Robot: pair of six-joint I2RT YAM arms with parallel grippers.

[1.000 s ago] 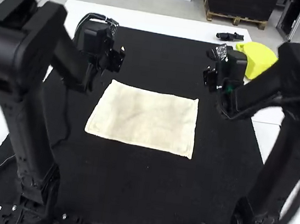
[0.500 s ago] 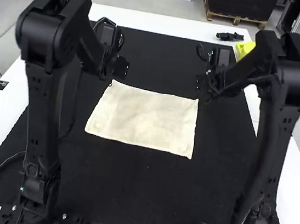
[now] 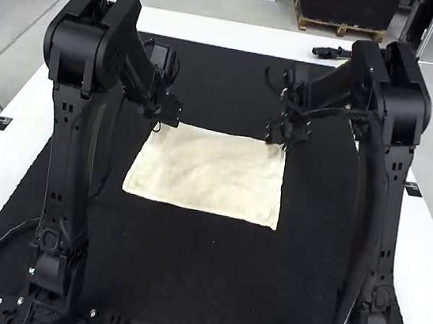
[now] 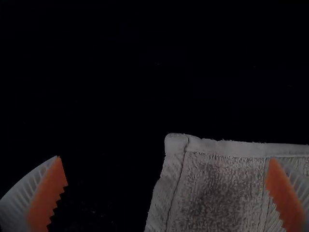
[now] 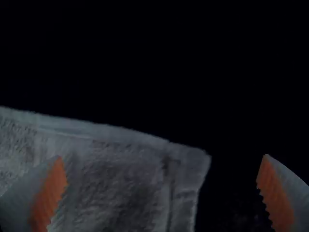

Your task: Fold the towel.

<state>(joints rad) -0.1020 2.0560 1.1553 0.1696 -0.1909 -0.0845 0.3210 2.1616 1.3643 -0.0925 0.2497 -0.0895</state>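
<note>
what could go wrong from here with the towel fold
The left end effector is open around the far left corner of the towel, one finger over cloth and one over the black mat: closing too high might miss the thin hem, too low might pinch the mat.

The right end effector is open around the far right corner; if only one corner gets caught, the fold would probably come out skewed.
</note>
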